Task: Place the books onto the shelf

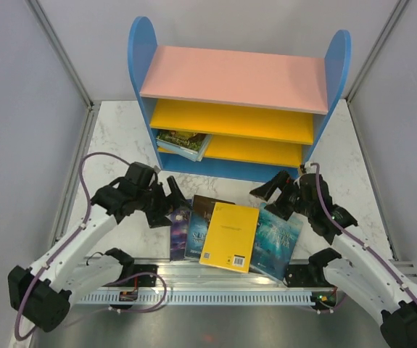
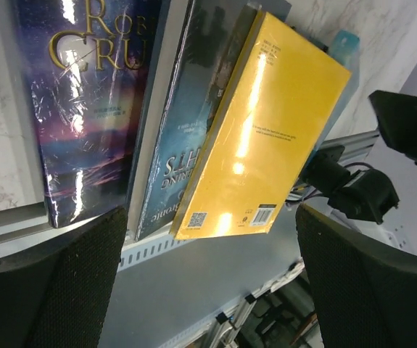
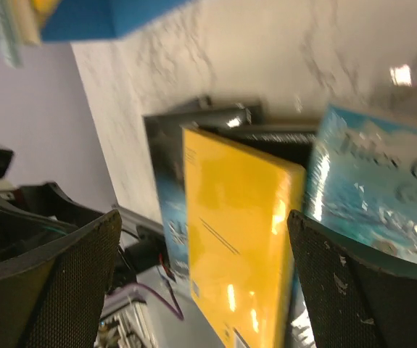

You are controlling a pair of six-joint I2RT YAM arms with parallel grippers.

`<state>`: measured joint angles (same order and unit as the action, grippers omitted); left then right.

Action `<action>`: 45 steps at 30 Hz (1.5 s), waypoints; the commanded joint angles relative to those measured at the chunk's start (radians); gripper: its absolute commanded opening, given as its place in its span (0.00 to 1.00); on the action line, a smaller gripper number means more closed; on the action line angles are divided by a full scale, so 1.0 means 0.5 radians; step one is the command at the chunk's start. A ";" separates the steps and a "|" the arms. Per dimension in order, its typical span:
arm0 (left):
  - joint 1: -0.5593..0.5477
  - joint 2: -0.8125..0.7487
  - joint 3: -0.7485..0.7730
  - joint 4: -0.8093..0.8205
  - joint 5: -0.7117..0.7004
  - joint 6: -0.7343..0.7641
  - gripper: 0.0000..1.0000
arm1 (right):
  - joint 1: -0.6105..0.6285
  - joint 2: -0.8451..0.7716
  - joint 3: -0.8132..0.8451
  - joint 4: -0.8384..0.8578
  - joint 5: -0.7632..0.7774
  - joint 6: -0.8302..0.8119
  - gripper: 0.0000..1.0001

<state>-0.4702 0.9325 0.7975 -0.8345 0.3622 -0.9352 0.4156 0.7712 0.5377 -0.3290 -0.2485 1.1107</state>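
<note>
The left gripper (image 2: pixel 208 217) and right gripper (image 3: pixel 204 217) are both hovering with jaws wide apart, gripping nothing, on either side of the books (image 1: pixel 202 214) fanned near the front edge of the table (image 1: pixel 114 138). The yellow book (image 1: pixel 230 235) is lying on top, between a purple fantasy cover (image 1: pixel 180 233) and a teal ocean cover (image 1: pixel 275 243). Another book (image 1: pixel 183 143) is lying low inside the shelf (image 1: pixel 141 65), at left.

Both arms (image 1: pixel 77 243) are showing white links and black joints; purple cables (image 1: pixel 83 170) are looping along them.
</note>
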 commanded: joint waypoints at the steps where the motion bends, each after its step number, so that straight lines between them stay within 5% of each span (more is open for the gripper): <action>1: -0.228 0.141 0.077 0.263 -0.126 -0.136 0.98 | 0.015 -0.237 -0.216 0.048 -0.358 0.085 0.98; 9: -0.593 0.571 0.077 0.537 -0.145 -0.225 0.98 | 0.019 -0.484 -0.557 0.054 -0.460 0.196 0.97; 17: -0.649 0.810 -0.104 0.902 -0.004 -0.259 0.98 | 0.019 -0.499 -0.704 0.167 -0.497 0.242 0.96; 28: -0.649 0.835 -0.263 1.144 0.070 -0.311 0.98 | 0.092 -0.328 -0.812 0.842 -0.687 0.405 0.92; 39: -0.646 0.774 -0.276 1.252 0.073 -0.381 0.98 | 0.487 -0.052 -0.857 1.121 -0.555 0.390 0.67; 45: -0.649 0.666 -0.316 1.246 0.046 -0.427 0.98 | 0.522 -0.134 -0.839 1.045 -0.445 0.365 0.34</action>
<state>-0.7876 1.3090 0.6590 -0.2325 0.4168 -1.1110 0.6708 0.7372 0.1032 0.1421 -0.5091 1.3029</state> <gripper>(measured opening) 0.979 0.375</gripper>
